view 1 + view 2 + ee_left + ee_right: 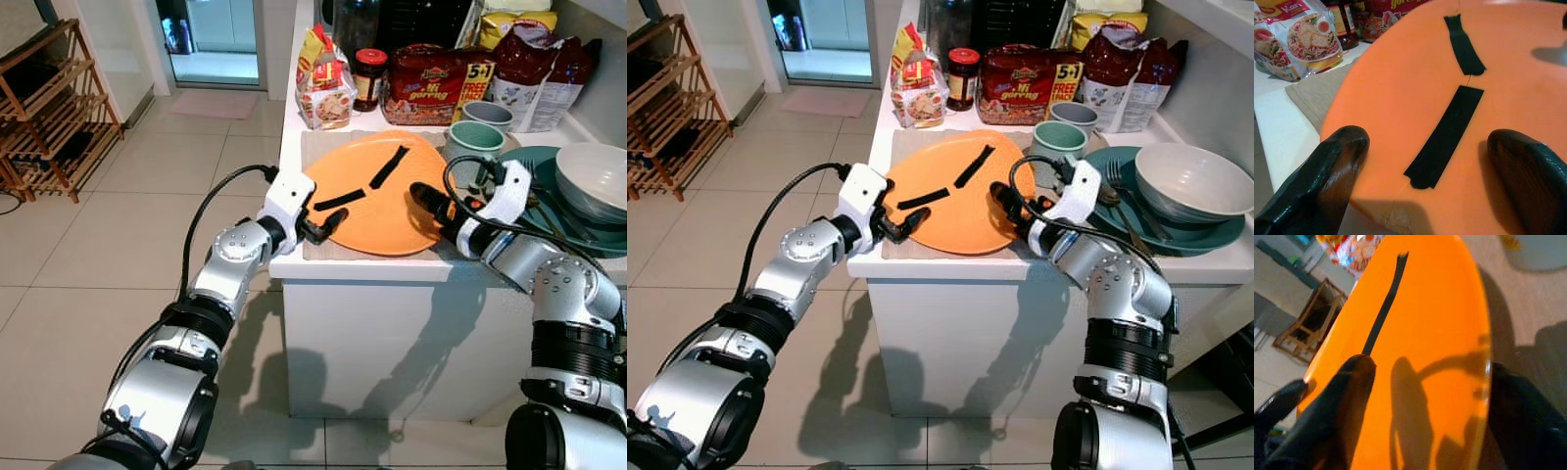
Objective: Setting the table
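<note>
Both grippers, left (pixel 328 227) and right (pixel 423 196), are at the orange plate's (pixel 382 211) opposite rims with fingers spread (nothing clamped); uneven closing risks tipping it off the counter edge (pixel 392 266), centre frame.

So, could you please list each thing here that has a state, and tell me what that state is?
orange plate: lying on the mat at the counter edge, two black tape strips across it.
left gripper: open, at the plate's left rim.
right gripper: open, straddling the plate's right rim.
jar: upright, red lid on.
green mug: upright.
white bowl: upright on the teal plate.
noodle packets: sealed, as far as I can tell.
</note>
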Robot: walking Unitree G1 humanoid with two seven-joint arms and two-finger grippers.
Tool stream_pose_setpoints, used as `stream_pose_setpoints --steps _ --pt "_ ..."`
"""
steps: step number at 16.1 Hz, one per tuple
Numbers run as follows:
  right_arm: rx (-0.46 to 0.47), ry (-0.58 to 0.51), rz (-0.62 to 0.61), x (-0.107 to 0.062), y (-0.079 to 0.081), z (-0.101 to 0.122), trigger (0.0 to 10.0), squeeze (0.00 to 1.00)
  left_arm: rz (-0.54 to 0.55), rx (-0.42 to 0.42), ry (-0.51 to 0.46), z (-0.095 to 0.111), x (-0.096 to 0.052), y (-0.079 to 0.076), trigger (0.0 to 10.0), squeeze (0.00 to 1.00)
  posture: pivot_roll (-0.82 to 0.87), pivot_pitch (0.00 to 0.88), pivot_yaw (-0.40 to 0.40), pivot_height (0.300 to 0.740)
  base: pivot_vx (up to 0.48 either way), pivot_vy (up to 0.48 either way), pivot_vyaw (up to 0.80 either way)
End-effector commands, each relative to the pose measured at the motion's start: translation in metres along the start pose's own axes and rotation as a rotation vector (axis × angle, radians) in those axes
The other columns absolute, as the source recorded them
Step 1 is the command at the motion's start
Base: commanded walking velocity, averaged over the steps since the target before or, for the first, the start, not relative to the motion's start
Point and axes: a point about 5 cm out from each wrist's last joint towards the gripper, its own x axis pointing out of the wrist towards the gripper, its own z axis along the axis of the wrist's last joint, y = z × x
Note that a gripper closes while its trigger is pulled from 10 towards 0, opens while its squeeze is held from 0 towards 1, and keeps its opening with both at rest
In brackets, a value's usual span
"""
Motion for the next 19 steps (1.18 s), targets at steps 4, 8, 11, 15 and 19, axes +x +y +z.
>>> stream_pose_setpoints --steps 4,8,11,15,19 --pt "0.061 0.038 0.001 -0.0001 -0.0017 -0.0042 0.0 0.00 -0.047 -0.007 0.114 -0.0249 -0.0035 -0.0099 10.0 0.00 -0.01 0.000 -0.034 0.740 0.000 0.000 0.00" --pt "0.091 0.038 0.022 0.0000 0.0009 -0.0027 0.0 0.00 -0.046 -0.009 0.113 -0.0252 -0.0033 -0.0104 10.0 0.00 -0.01 0.000 -0.034 0.740 0.000 0.000 0.00" --pt "0.102 0.036 0.026 -0.0003 0.0011 -0.0028 0.0 0.00 -0.046 -0.008 0.114 -0.0255 -0.0034 -0.0105 10.0 0.00 -0.01 0.000 -0.034 0.740 0.000 0.000 0.00" --pt "0.138 0.030 0.038 -0.0011 0.0019 -0.0025 0.0 0.00 -0.037 -0.005 0.113 -0.0255 -0.0041 -0.0083 10.0 0.00 -0.01 0.000 -0.032 0.740 0.000 0.000 0.00" --pt "0.240 -0.015 0.056 -0.0015 0.0024 0.0020 0.0 0.00 -0.015 -0.001 0.094 -0.0232 -0.0047 -0.0052 10.0 0.00 -0.01 0.000 -0.032 0.740 0.000 0.000 0.00"
